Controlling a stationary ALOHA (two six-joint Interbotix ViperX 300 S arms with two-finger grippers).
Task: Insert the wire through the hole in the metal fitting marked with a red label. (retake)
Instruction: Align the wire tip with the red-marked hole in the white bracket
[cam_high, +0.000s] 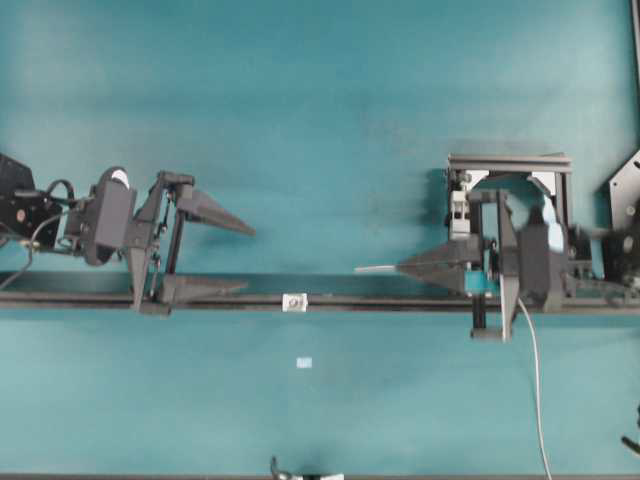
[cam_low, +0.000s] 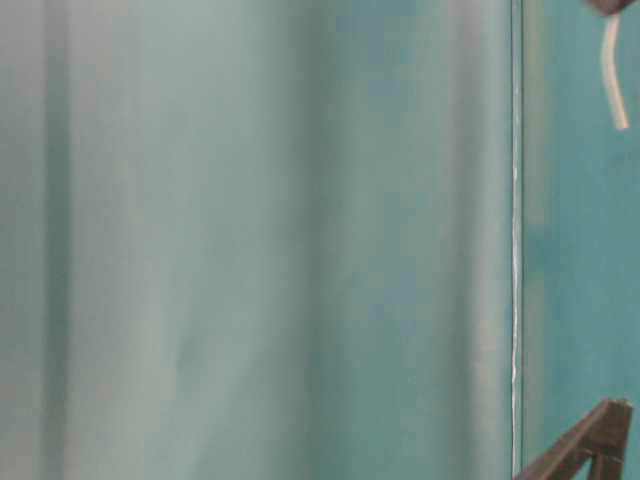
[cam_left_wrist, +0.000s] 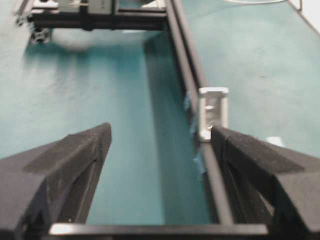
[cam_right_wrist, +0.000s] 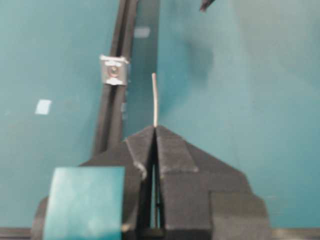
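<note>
While the right gripper (cam_right_wrist: 155, 131) is clamped on the wire (cam_right_wrist: 155, 100), whose free end juts straight ahead, the metal fitting (cam_right_wrist: 114, 70) is seen ahead and slightly left on the black rail (cam_right_wrist: 111, 120); the left gripper (cam_left_wrist: 160, 145), jaws apart, is held nearer it.

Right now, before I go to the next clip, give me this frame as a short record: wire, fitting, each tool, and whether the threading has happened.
wire: pale strand, short end sticking out of the right tool toward the fitting; the rest trails off behind the arm
metal fitting: small silvery piece on the black rail, dark hole facing up
right tool: shut on the wire
left tool: open, empty, one finger over the rail
threading: not done; wire tip is short of the fitting and off to one side
other: pale tape patch on the teal table
</note>
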